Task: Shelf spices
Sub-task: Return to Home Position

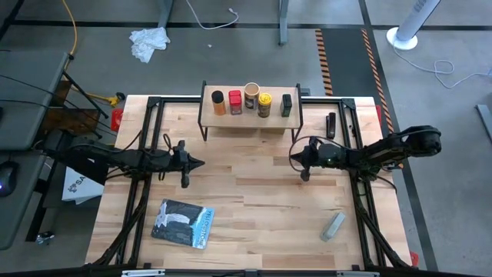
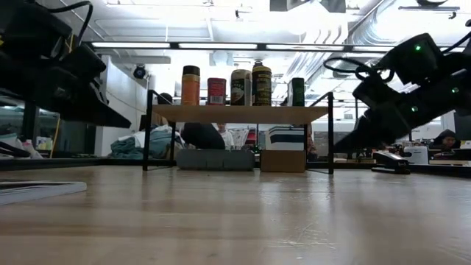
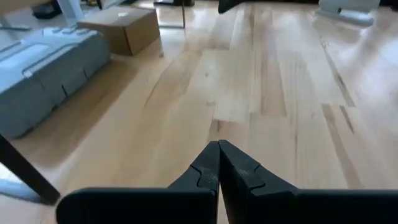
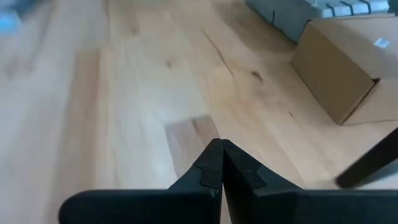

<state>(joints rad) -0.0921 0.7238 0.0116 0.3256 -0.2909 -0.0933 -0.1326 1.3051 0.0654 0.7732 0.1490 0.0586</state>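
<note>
Five spices [image 1: 251, 97] line the shelf [image 1: 231, 123] at upper centre, and with left claw [image 1: 201, 162] and right claw [image 1: 294, 159] both clenched empty, hovering mid-counter [image 1: 254, 219], I'd call this homing, only parking left.

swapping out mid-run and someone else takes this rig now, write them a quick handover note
Left gripper shut, empty, over the table's left half.
Right gripper shut, empty, over the right half, near the shelf.
On the shelf, left to right: amber jar, red tin, tan cylinder, yellow jar, black tin.
Done: all five shelved.
Left: only parking the arms.
</note>
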